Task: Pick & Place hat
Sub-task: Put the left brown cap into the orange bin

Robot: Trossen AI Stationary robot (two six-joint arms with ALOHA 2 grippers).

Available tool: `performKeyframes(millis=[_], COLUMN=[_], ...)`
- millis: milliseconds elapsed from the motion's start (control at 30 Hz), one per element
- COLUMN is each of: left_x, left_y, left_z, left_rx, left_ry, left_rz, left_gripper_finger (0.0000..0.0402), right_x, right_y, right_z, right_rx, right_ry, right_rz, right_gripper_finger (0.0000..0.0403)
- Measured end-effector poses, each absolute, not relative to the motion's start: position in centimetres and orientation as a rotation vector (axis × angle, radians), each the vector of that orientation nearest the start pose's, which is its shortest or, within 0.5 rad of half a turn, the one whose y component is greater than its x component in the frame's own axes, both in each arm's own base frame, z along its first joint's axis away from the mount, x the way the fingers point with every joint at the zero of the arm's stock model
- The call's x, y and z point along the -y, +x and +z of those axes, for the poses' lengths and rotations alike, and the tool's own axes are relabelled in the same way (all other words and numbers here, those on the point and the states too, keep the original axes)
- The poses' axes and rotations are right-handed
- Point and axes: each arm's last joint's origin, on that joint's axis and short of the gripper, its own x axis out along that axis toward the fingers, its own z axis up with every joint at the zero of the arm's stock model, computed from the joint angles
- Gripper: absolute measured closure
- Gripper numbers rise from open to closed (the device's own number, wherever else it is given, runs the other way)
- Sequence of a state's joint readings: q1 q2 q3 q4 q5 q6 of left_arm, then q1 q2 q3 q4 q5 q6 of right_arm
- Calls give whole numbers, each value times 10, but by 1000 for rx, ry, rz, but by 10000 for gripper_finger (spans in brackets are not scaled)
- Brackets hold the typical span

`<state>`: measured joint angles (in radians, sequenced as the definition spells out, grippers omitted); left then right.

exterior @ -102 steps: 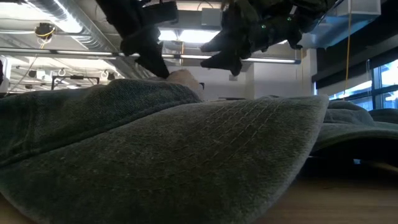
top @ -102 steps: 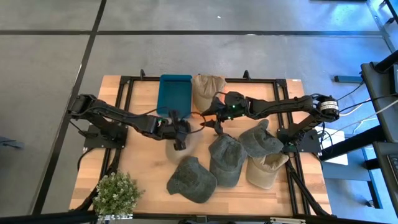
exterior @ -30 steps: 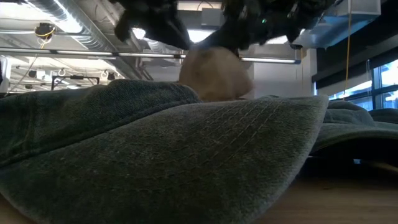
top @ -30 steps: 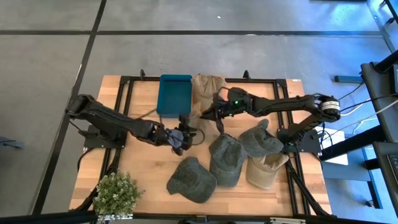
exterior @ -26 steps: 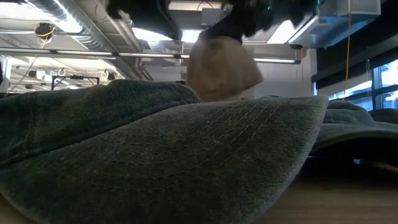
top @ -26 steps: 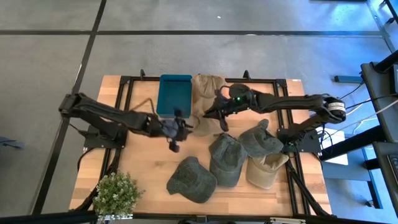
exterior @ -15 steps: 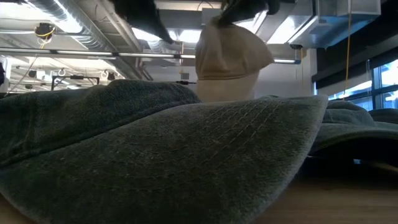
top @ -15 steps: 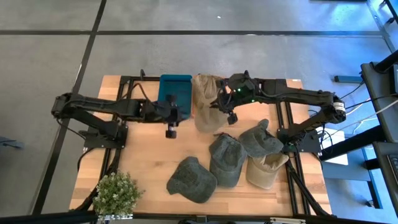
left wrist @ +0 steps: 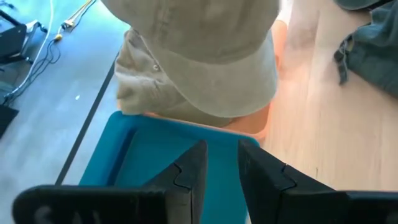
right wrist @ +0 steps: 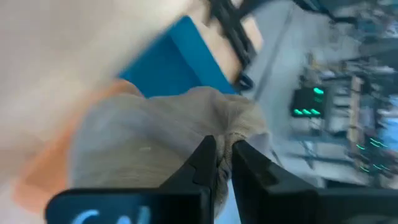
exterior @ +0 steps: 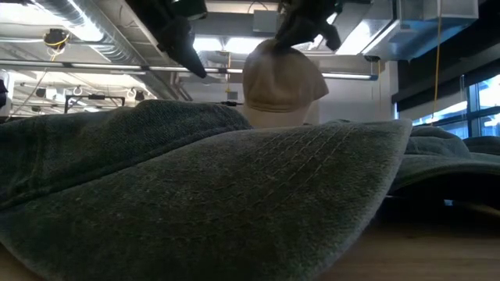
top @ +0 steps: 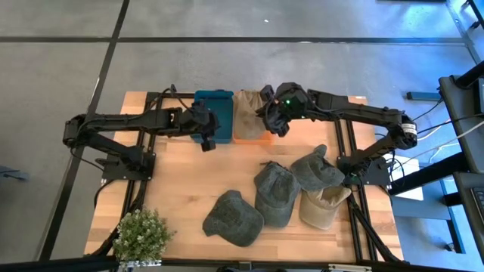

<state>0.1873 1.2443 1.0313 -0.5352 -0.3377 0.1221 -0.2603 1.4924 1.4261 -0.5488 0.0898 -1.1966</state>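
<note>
A beige hat [top: 246, 115] hangs over an orange bin [top: 251, 138] at the table's far edge, with my right gripper [top: 271, 123] shut on it. In the low view the hat [exterior: 281, 86] dangles under that gripper [exterior: 301, 30]; its lower rim is hidden behind a green hat. Another beige hat [left wrist: 143, 87] lies in the orange bin. My left gripper [top: 206, 142] hovers over the teal bin [top: 212, 106], its fingers [left wrist: 189, 171] a narrow gap apart with nothing between them. My right gripper pinches a bunched fold at the hat's top [right wrist: 225, 127] between its two fingers. The fingers slant down from the table's right side. The hat hangs below them [exterior: 273, 51]; whether its lower rim touches the bin, I cannot tell.
Three green hats [top: 231, 219] [top: 274, 193] [top: 316, 170] and a beige hat [top: 321, 208] lie toward the near right. A potted plant [top: 140, 234] stands at the near left corner. Bare wood [top: 178, 181] shows at the centre left.
My right gripper has carried the beige hat up and toward the far edge, rolling its wrist; the hat now hangs over the orange bin. My left gripper has drawn away from the hat, going toward the far edge to a spot over the teal bin.
</note>
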Motion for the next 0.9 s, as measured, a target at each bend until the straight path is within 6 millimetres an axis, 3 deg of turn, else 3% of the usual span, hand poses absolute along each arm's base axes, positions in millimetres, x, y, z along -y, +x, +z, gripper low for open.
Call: performKeyframes(millis=[267,433,700,900], left_x=[-60,-60,-60,-60], left_y=[252,253,253,253], left_z=[294,292,292,292], left_rx=[-792,-798,-793,-792], left_ry=[162,162,139,124], left_rz=[465,465,475,481], left_gripper_finger=[319,318,317,318], right_x=[101,104,113,136], right_y=[310,314,340,356], right_z=[354,346,305,274], right_rx=[-788,-745,-813,-926], right_ry=[-1141,-1081,-1044,-1106], right_rz=[53,141,262,221], right_gripper_finger=[370,368,368,370])
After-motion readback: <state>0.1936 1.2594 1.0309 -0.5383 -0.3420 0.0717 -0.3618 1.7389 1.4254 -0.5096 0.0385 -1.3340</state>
